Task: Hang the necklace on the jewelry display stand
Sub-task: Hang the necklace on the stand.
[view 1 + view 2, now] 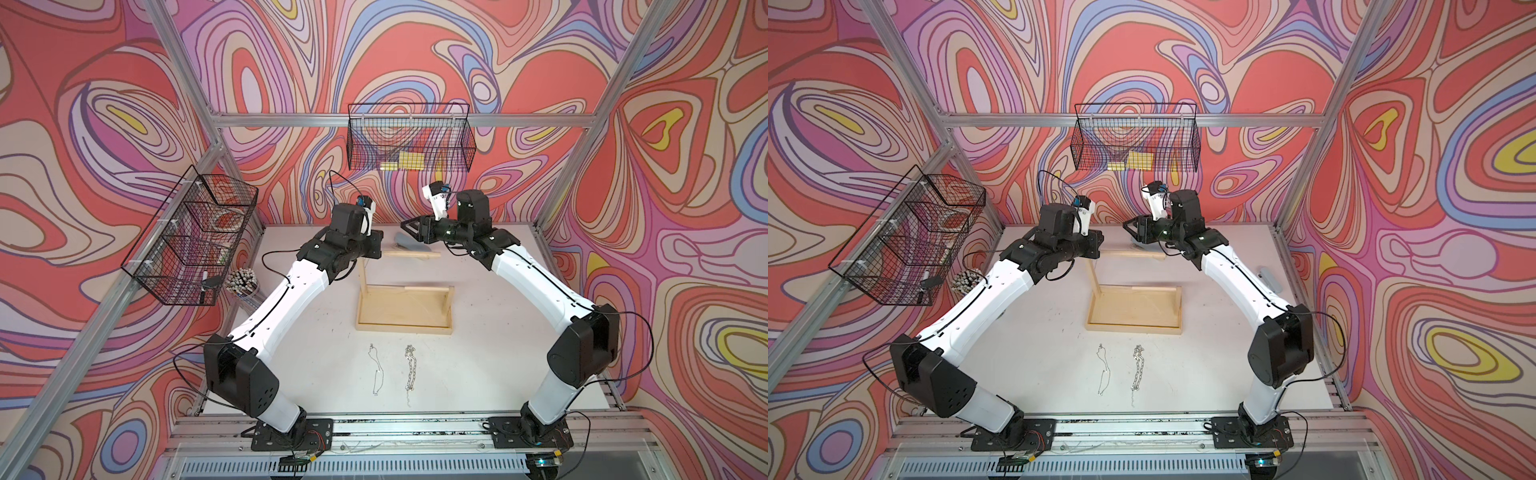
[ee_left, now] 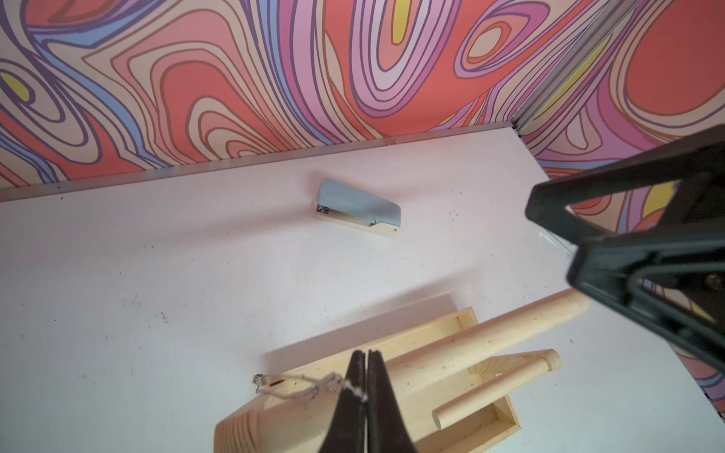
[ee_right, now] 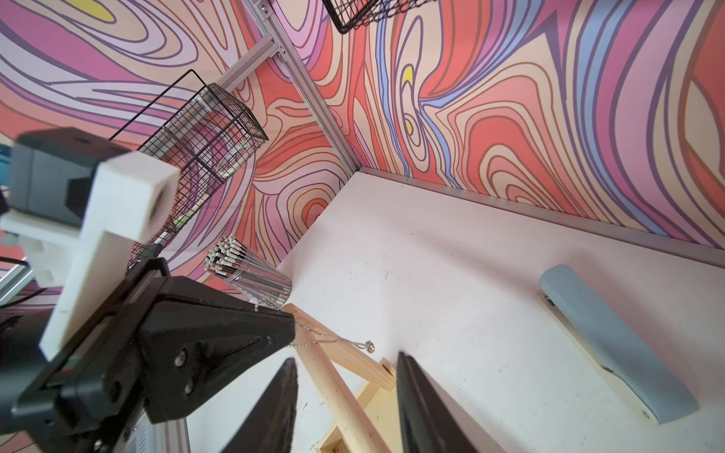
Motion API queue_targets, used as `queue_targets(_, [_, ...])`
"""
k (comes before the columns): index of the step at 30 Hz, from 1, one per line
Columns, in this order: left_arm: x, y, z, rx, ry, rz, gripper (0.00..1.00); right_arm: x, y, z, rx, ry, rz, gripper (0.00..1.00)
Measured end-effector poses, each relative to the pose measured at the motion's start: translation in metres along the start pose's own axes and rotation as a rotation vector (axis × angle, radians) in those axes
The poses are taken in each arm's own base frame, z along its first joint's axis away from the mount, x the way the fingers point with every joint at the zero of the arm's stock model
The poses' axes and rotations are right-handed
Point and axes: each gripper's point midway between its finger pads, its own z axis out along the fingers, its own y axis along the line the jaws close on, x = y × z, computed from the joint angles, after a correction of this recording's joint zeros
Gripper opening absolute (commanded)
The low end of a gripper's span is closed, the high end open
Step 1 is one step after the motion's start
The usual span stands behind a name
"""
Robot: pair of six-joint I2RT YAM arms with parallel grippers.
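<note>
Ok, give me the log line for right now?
left gripper: shut on necklace | right gripper: open, by top bar | jewelry display stand: upright | necklace: not yet released

Bare wooden stand [image 1: 403,328], fine metal necklace [image 2: 310,386], matt white tabletop [image 1: 490,357]

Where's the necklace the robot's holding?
In the left wrist view the necklace hangs from the shut left claw, by the jewelry display stand, at its top bar's upright end.
</note>
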Motion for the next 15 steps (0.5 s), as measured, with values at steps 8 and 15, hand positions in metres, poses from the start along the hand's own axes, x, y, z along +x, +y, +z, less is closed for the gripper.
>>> queue_targets(8, [0.01, 0.002, -0.002, -0.002, 0.014, -0.001, 0.0, -0.002, 0.013, -0.006, 0.004, -0.007, -0.015, 0.45])
queue_targets(15, [-0.001, -0.006, -0.005, 0.038, -0.004, -0.01, 0.0, 0.011, 0.006, -0.008, 0.03, 0.013, -0.014, 0.52])
